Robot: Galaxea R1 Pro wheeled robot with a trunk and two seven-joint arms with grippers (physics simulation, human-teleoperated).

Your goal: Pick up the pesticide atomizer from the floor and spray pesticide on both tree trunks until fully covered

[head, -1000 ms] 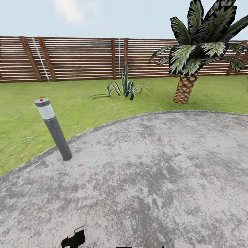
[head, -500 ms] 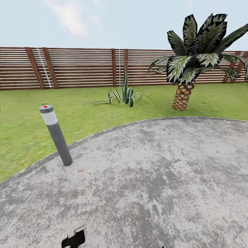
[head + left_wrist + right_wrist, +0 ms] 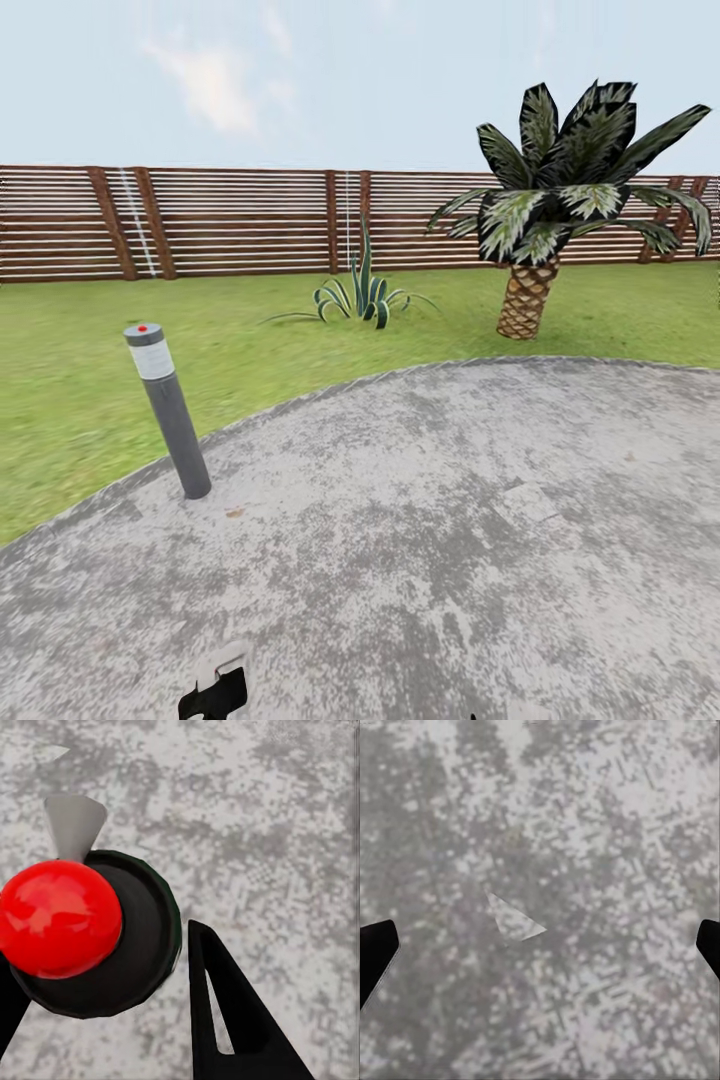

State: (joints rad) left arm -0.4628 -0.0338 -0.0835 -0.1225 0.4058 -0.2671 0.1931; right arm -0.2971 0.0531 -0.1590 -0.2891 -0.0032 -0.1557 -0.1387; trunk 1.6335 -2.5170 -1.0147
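The garden's green lawn (image 3: 80, 380) lies ahead, ringed by a brown slatted fence (image 3: 240, 220). The pesticide atomizer and a palm with its trunk are in view. My left gripper (image 3: 112, 1024) holds the atomizer over grey paving, its red knob and black disc (image 3: 60, 919) between the dark fingers. My right gripper (image 3: 540, 952) is open, its fingertips (image 3: 375, 952) at the view's edges, with nothing between them above the paving. A dark part of my left arm (image 3: 215, 692) shows at the head view's lower edge.
I stand on a rounded grey paved patch (image 3: 450, 520). A grey bollard with a red dot (image 3: 170, 410) rises at its left edge. A spiky agave (image 3: 365, 290) and a short palm (image 3: 545, 220) grow on the grass beyond.
The whole head picture has slid downward and shows more sky, so the camera has moved. The bollard, plants and fence keep their places relative to each other.
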